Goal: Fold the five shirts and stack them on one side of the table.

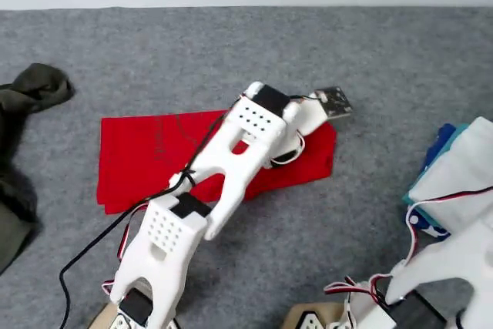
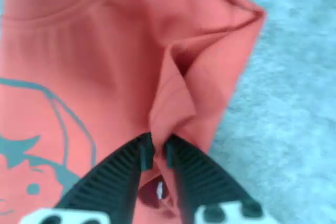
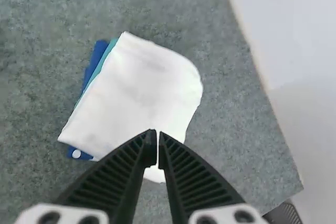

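A red shirt (image 1: 146, 156) with a grey print lies partly folded in the middle of the grey table. My left gripper (image 2: 156, 148) is shut on a raised fold of the red shirt (image 2: 105, 61) near its right edge; its arm (image 1: 231, 159) stretches over the cloth. A stack of folded shirts (image 1: 454, 171), white on top of teal and blue, sits at the table's right side. My right gripper (image 3: 157, 142) hangs shut above that stack (image 3: 136, 95) with nothing between its fingers. An olive shirt (image 1: 23, 98) lies crumpled at the left edge.
The grey carpet-like table top (image 1: 370, 59) has free room behind and to the right of the red shirt. A white wall runs along the far edge. The table's edge and a pale floor (image 3: 294, 51) show beside the stack. Cables trail from both arm bases.
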